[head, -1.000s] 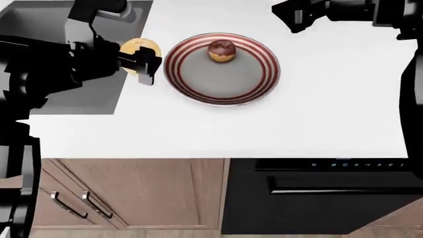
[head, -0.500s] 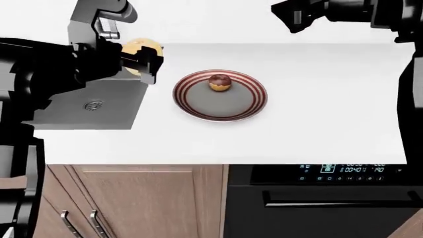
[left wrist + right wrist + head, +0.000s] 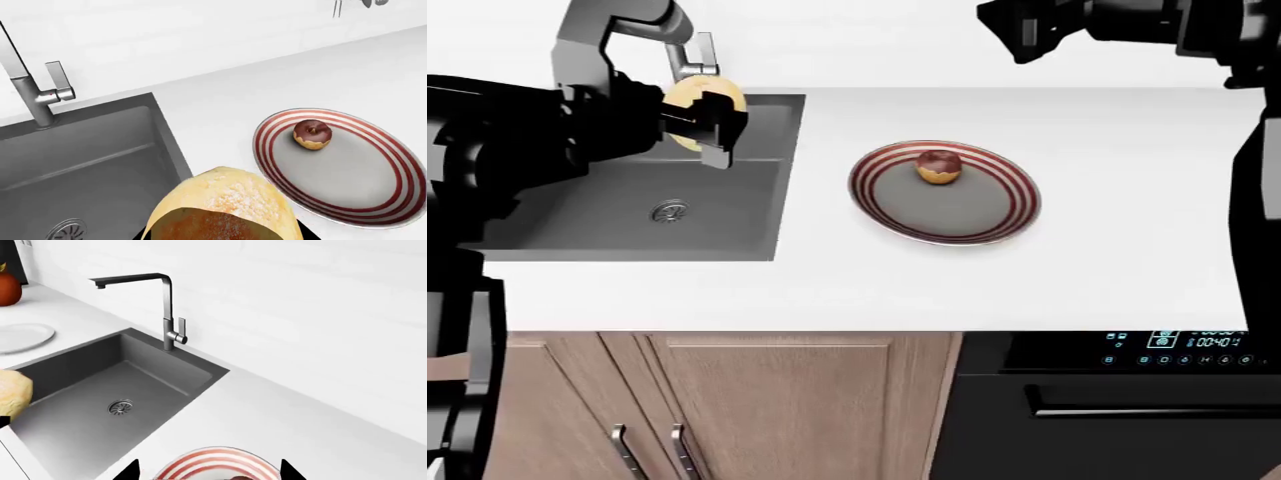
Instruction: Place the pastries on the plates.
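1. The faucet [image 3: 163, 310] rises at the back rim of the sink [image 3: 627, 215], the tall obstacle there.
2. Bare tabletop [image 3: 1121, 250] lies open right of the striped plate [image 3: 961, 215].
3. Only the dark-topped pastry [image 3: 938, 167] occupies that plate, near its far rim.

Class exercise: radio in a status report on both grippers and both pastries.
Left gripper shut on yellow bun, held over the sink. Right gripper raised, state unclear. Dark-topped pastry on striped plate. White plate left of sink.
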Controlling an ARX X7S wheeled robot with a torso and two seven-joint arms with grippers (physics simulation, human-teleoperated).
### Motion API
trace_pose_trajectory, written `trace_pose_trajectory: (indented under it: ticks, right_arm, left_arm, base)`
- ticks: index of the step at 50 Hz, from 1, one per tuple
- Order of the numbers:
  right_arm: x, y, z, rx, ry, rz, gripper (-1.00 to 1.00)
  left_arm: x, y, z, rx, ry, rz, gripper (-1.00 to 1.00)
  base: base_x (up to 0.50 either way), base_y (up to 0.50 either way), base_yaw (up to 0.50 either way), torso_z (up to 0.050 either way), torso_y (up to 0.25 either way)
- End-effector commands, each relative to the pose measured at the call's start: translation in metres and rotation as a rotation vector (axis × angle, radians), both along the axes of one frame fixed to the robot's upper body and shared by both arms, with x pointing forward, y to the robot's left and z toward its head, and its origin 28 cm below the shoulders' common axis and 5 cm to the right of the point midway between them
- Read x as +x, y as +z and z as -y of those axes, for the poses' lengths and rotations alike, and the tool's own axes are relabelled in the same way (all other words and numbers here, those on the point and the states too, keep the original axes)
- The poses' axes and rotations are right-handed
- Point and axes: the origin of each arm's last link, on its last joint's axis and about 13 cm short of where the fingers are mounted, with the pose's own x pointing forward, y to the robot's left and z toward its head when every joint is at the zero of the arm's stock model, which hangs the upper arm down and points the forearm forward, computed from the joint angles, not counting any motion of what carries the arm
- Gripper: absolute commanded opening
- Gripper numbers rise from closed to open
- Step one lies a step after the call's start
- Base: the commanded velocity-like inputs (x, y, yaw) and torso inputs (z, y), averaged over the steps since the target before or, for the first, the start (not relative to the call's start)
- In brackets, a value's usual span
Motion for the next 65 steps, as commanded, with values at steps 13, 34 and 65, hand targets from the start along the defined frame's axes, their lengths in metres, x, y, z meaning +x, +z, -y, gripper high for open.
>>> trace_pose_trajectory:
  ticks: [13, 34, 65]
  right_arm:
    - [0.000, -0.002, 0.000, -0.004, -0.004, -0.009, 1.00]
    - [0.000, -0.009, 0.001, 0.003, -0.012, -0.012, 1.00]
    - [-0.001, -0.012, 0.000, 0.023, -0.007, -0.019, 1.00]
  left_arm:
    - [0.002, -0.001, 0.003, -0.002, 0.005, 0.000, -1.00]
    - [0.000, -0.003, 0.003, 0.000, 0.015, -0.006, -1.00]
    - [0.003, -0.003, 0.004, -0.004, 0.022, 0.002, -1.00]
  base:
    - [0.00, 0.50, 0.00, 0.000, 0.000]
    - [0.00, 0.50, 0.00, 0.000, 0.000]
    - [0.00, 0.50, 0.00, 0.000, 0.000]
